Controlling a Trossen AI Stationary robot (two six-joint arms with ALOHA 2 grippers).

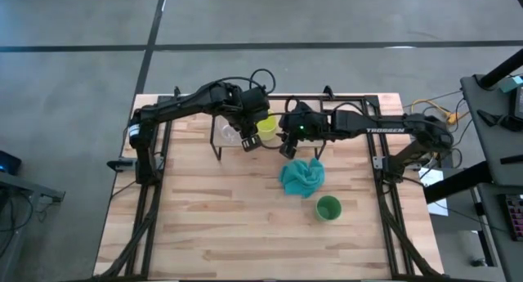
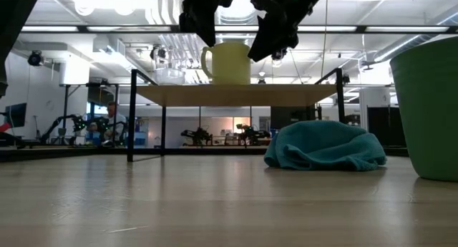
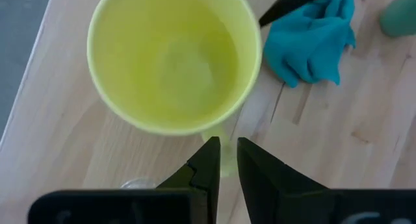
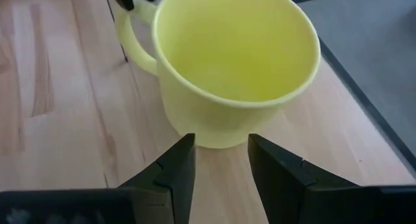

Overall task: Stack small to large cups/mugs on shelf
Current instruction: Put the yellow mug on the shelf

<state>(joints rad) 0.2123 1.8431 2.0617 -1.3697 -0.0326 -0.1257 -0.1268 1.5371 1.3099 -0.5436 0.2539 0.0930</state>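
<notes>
The yellow mug (image 1: 266, 125) stands upright on the shelf (image 2: 236, 95), its base on the plank. My left gripper (image 3: 226, 146) hangs over the mug's handle side and is shut on the handle. My right gripper (image 4: 221, 139) is open at the mug's opposite side, its fingers standing before the mug's lower wall; I see no touch. The small clear glass cup (image 2: 170, 76) stands on the shelf beside the mug, toward the table's left. The green cup (image 1: 328, 208) stands on the tabletop nearer the front. My left gripper pinches the yellow mug's handle (image 3: 226, 163) between its two fingers. The fingers come steeply from above, slanting down. The mug stays upright with its base on the shelf plank.
A crumpled teal cloth (image 1: 302, 176) lies on the tabletop in front of the shelf, between it and the green cup. The shelf's thin black legs (image 2: 132, 118) stand on the table. Bare tabletop (image 1: 204, 225) stretches toward the near edge.
</notes>
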